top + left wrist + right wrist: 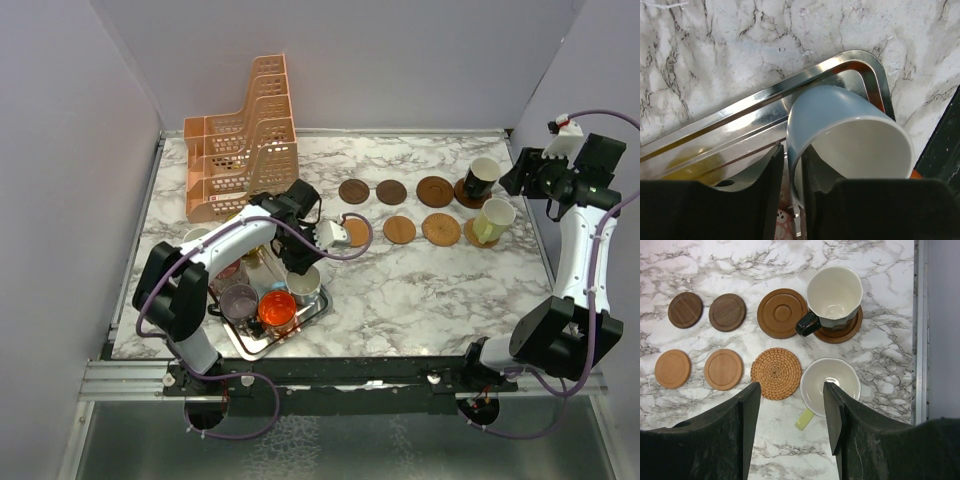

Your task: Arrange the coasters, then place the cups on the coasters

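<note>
Coasters [778, 313] arranged, two cups [834, 292] seated, others remain; left fingers [715, 210] pinch blue cup [840, 120], right fingers [715, 440] spread, empty.

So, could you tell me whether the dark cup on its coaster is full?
Empty: the right wrist view looks down into the dark cup, standing upright on its coaster, and shows only its bare cream inside.

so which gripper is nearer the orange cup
Left. Left gripper pinches the light blue cup beside the orange cup; right gripper hovers across the table by the coasters.
</note>
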Controlling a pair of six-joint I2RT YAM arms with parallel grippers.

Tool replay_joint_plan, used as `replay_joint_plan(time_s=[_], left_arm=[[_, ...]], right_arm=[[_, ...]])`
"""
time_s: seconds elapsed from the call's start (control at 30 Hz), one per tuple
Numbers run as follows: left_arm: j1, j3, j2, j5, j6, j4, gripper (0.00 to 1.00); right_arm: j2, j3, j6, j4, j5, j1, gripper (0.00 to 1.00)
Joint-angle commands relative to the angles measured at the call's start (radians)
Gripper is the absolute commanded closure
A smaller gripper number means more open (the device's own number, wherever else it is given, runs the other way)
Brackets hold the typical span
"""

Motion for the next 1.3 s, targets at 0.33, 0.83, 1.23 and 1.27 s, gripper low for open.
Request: replay_joint_plan(time_s=[0.33,0.83,1.23,1.27], left_arm=[[-0.038,0.141,-0.007,-0.024,-0.036,-0.005,1.0],[0.046,0.712,0.261,0.012,-0.408,-0.007,1.0],[0.046,1.149,0.56,0.076,-0.722,-0.005,1.0],[0.046,1.167,0.572,0.091,-0.736,-0.004,1.0]], right_arm=[[0.005,0.007,-0.009,0.033,-0.141,0.06,0.46],[-0.039,-0.203,-0.031,0.389,-0.514,0.366,0.4],[-0.048,-0.441,-0.07,0.787,-0.367,0.606,0.22],[-0.05,-0.459,-0.071,0.818,-0.344,0.612,0.21]])
